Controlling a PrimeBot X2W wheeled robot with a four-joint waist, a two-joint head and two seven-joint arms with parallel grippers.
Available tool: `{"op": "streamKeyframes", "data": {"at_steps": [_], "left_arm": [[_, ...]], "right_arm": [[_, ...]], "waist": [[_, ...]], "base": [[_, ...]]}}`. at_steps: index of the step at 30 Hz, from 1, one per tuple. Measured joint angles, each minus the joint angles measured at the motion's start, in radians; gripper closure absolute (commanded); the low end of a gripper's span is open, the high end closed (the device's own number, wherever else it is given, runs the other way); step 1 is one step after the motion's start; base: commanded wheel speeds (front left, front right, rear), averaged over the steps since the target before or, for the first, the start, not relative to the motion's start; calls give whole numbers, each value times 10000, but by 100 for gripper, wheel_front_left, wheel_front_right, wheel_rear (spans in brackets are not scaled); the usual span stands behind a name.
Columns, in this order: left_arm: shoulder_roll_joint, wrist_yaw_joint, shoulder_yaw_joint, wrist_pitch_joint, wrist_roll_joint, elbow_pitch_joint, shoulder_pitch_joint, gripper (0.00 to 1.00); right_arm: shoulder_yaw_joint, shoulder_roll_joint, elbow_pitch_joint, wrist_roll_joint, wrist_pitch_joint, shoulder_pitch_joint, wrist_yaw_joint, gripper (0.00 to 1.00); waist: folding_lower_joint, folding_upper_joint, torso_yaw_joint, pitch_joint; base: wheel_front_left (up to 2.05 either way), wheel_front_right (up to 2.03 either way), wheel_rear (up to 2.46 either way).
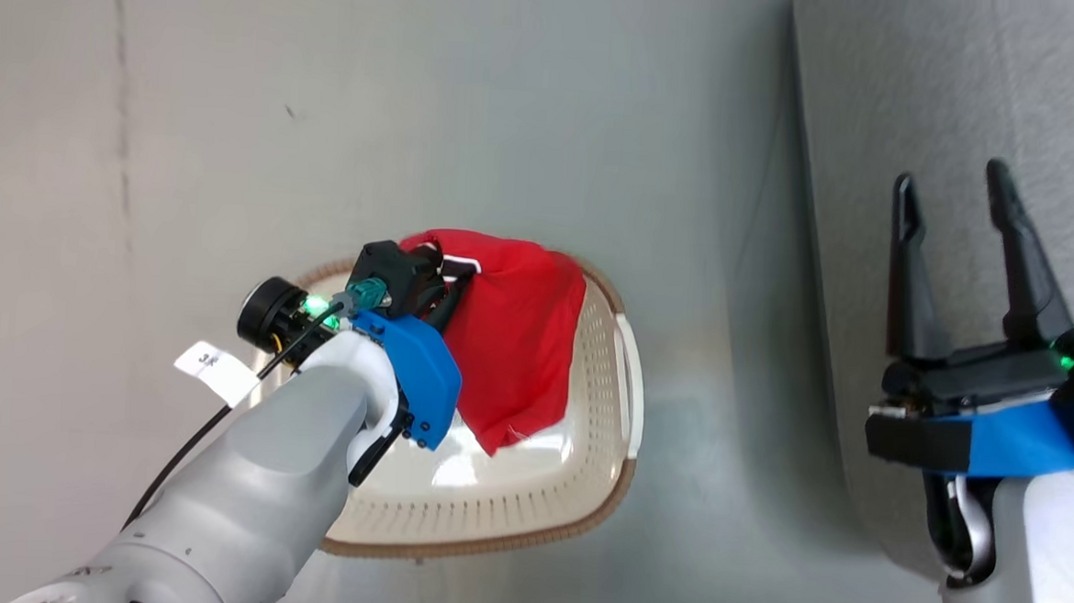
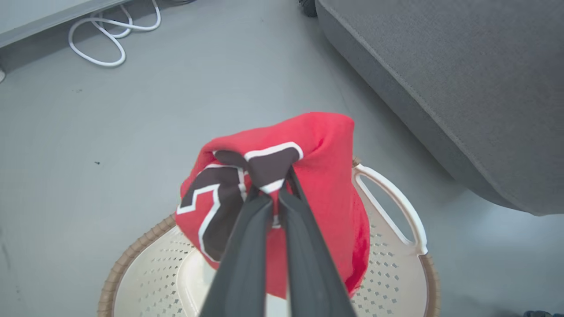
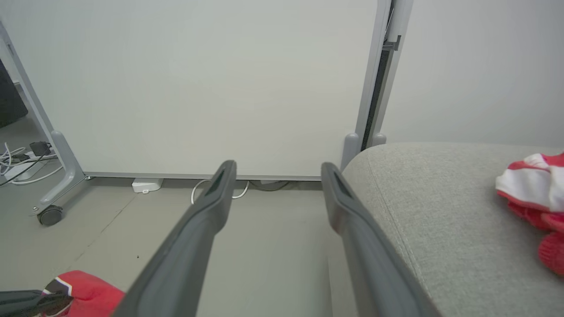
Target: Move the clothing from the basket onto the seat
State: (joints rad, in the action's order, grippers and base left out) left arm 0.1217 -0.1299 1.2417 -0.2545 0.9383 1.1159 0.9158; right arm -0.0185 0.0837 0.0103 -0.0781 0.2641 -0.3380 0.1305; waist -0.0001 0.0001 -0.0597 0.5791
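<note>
Left wrist view, closest in: left gripper (image 2: 274, 196) pinched tight on a bunched fold of the red garment (image 2: 328, 176), right at its black-and-white lettering. Cloth hanging from that pinch over the basket (image 2: 396, 259); lower hem inside the brown rim, contact with the basket bottom impossible to judge. Handle side of the basket turned toward the sofa (image 2: 462, 88), with a strip of bare grey floor (image 2: 176, 101) between rim and upholstery. Rounded, seamed sofa edge running diagonally past the basket, near but apart. Wide open floor on the other side, out to a looped white cable (image 2: 110, 55) at the far edge.

Head view, lower right: right gripper (image 1: 954, 181) spread wide, holding nothing, fingers near the sofa's rounded edge and well apart from the basket.

Right wrist view, farther off: second garment (image 3: 531, 189), red and white, lying crumpled on the seat cushion, back from the rounded edge. Beyond, open floor up to a pale panel (image 3: 198, 88) on wheeled feet.
</note>
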Motion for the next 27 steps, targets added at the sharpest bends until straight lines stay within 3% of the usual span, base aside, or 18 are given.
{"op": "streamKeyframes", "data": {"at_steps": [5, 10, 27], "left_arm": [[128, 0, -117, -56, -67, -242, -228, 100], [334, 0, -928, -69, -491, -769, -368, 100], [744, 163, -3014, -69, -2669, -2857, -1260, 100]], "right_arm": [[35, -4, 336, -42, 0, 464, 0, 0], [-36, -15, 614, -113, 0, 1011, 0, 0], [23, -194, 1091, -270, 0, 2309, 0, 0]], "waist": [[0, 0, 106, -1154], [-1, 0, 219, -2308], [-1, 1, 610, -5129]], "base": [[0, 0, 0], [0, 0, 0], [0, 0, 0]]}}
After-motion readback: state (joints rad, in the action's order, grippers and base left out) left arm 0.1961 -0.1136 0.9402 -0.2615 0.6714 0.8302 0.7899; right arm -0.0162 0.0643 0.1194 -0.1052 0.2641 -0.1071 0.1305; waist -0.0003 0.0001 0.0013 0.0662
